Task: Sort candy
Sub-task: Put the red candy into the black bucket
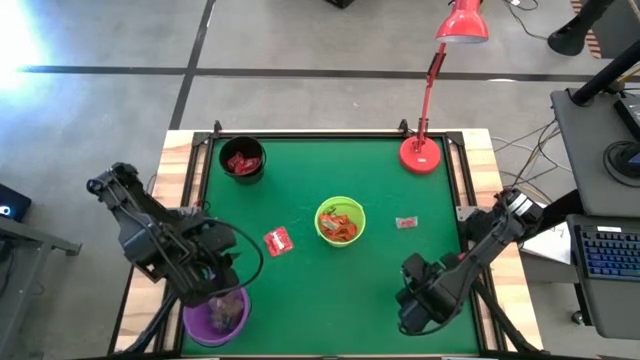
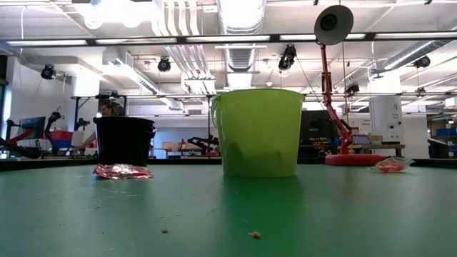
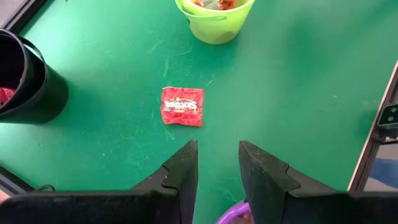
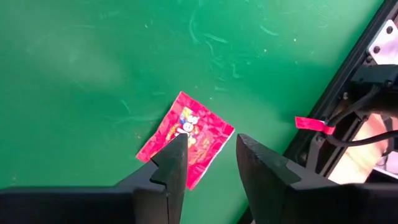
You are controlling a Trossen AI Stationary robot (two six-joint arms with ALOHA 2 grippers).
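Observation:
A flat red packet lies on the green mat between the purple bowl and the lime-green bowl, which holds orange-red sweets. The same packet shows ahead of my left gripper, which is open above the purple bowl's rim. A second red packet lies flat under my right gripper, which is open near the mat's near right corner. A pale twist wrapper rests right of the lime-green bowl. The black bowl holds red packets.
A red desk lamp stands with its base on the mat's far right corner. A black frame rail runs along the mat's edge close to my right gripper. Bare green mat lies between the two arms.

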